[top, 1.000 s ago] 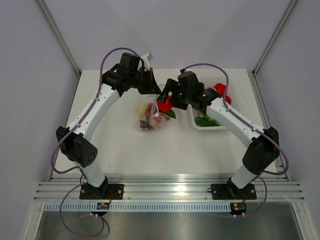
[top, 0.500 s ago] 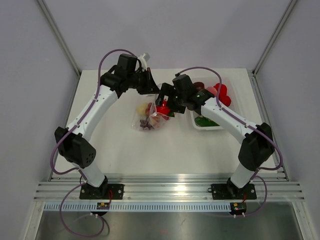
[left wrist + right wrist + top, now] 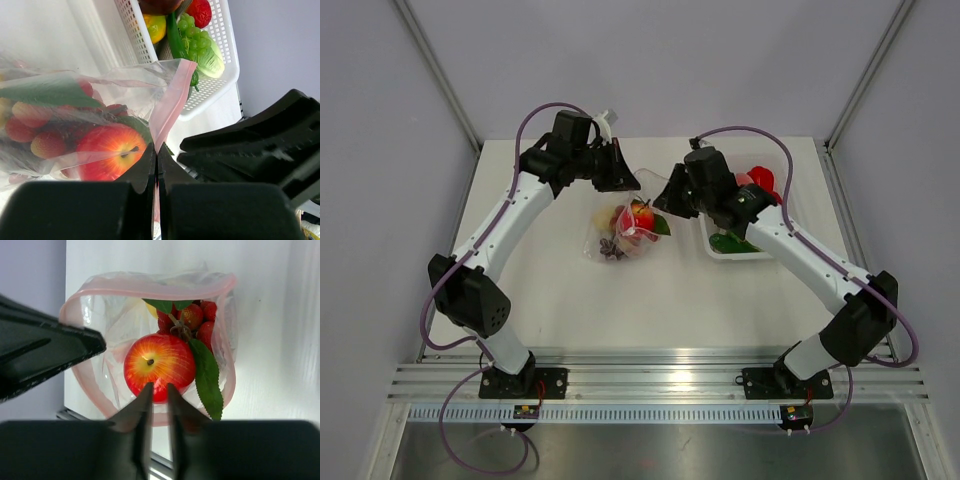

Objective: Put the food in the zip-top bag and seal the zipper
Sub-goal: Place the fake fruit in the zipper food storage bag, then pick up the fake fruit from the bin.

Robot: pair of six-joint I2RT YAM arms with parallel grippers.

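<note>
- pinched tight in left hand (image 3: 156, 149): thin pinkish-red zipper strip (image 3: 170, 100) of clear crinkly plastic bag (image 3: 60, 85).
- nothing in right hand (image 3: 158, 390), narrowly parted.
- limp, light, slippery; likely best held by strip.

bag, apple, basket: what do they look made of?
Bag: thin clear plastic film, glossy and crinkled, contents show through; pink strip along the mouth. Apple: likely moulded plastic or foam, its sheen too even for real fruit. Basket: white rigid plastic, by its moulded grid of holes.
</note>
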